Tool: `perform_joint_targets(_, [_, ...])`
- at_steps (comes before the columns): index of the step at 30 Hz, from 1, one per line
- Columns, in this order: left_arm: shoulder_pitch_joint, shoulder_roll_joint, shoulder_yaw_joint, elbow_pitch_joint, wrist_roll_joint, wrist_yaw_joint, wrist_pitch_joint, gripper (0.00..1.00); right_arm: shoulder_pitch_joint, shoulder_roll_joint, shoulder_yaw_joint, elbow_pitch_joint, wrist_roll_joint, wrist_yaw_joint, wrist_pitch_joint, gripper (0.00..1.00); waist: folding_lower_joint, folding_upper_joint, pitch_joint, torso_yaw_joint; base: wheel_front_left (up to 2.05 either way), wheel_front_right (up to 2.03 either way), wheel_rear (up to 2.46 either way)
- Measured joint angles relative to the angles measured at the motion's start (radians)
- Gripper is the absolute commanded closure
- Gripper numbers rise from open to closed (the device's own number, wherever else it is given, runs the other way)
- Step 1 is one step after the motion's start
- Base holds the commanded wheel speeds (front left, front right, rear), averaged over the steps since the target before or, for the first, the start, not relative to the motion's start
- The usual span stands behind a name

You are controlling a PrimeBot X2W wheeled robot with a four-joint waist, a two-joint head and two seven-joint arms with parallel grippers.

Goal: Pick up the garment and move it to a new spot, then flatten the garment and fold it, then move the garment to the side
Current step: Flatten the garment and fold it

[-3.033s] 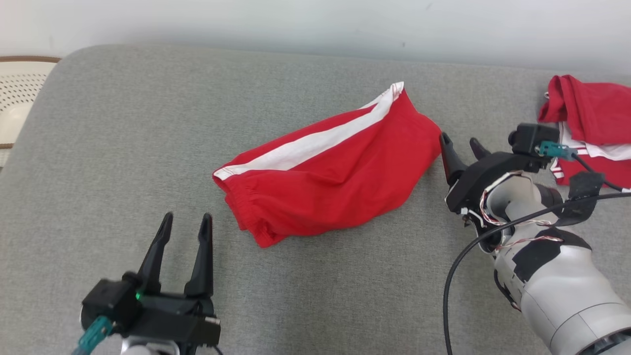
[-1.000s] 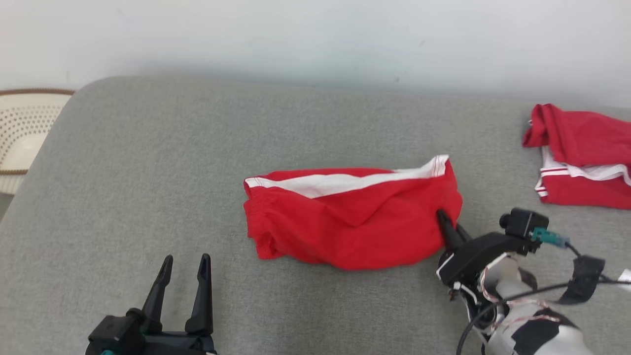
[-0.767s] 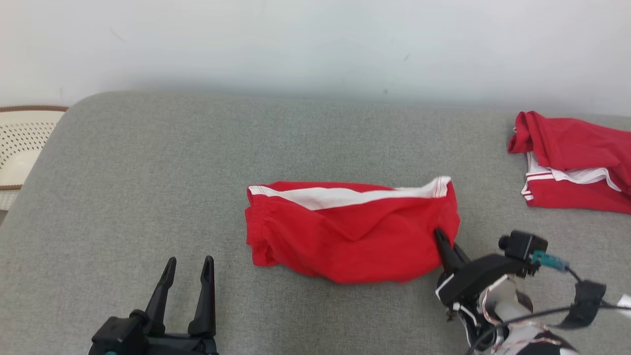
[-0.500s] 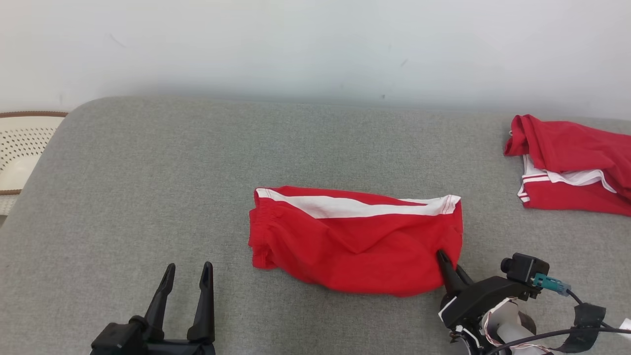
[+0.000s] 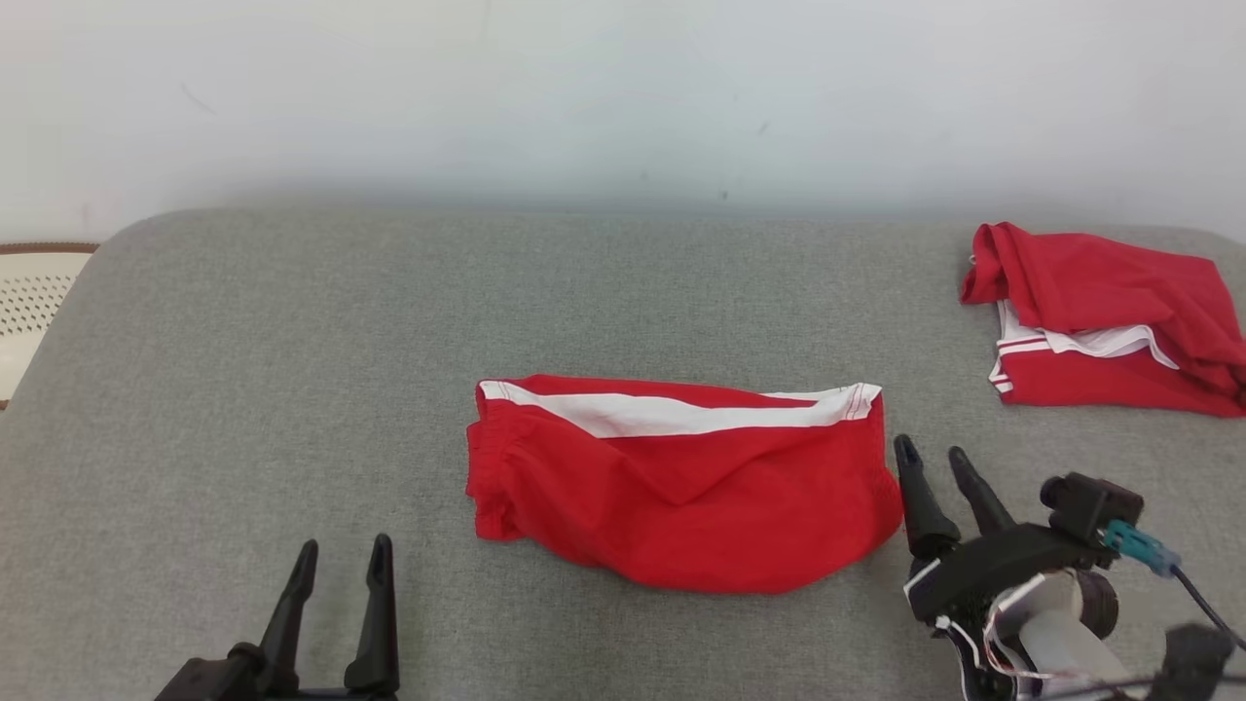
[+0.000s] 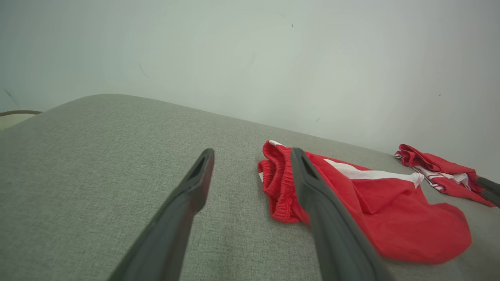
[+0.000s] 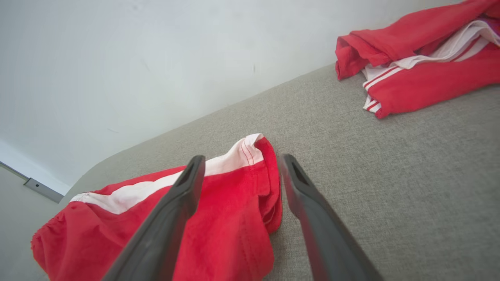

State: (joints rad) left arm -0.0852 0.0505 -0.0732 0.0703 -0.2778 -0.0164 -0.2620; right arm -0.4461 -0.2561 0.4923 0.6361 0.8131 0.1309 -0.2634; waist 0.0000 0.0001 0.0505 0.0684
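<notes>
My right claw (image 5: 932, 450) has its two long dark fingers spread and grips nothing; its tips stand just beside the right end of the red garment (image 5: 681, 497). My left claw (image 5: 346, 545) is also wide apart and empty, low at the front left and apart from the garment's gathered elastic end. The garment lies mid-surface as a soft oblong, with a white stripe along its far edge. Under it is a grey cushion (image 5: 292, 370) of fine, slightly fuzzy weave with a rounded far corner, set against a plain pale wall (image 5: 584, 97). A rumpled red-and-white pile (image 5: 1100, 321) lies at the far right, and a cream perforated basket (image 5: 24, 302) sits at the left.
</notes>
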Motion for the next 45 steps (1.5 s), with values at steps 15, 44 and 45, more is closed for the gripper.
perform_joint_targets(15, [0.027,0.0,0.065,-0.016,0.032,0.002,0.0,0.0,0.262,0.118,-0.319,-0.353,-0.411,0.0,0.0,0.0,0.0,0.0,-0.009,-0.057,0.0,0.0,0.0])
perform_joint_targets(44, [0.06,0.007,0.112,0.036,0.147,0.008,0.0,0.0,0.419,0.171,-0.373,-0.532,-0.596,0.0,0.035,0.0,0.0001,0.0,-0.061,-0.054,0.0,0.0,0.0])
perform_joint_targets(45, [0.06,0.007,0.113,0.038,0.147,0.008,0.0,0.0,0.419,0.171,-0.37,-0.533,-0.597,0.0,0.035,0.0,0.0001,0.0,-0.062,-0.052,0.0,0.0,0.0])
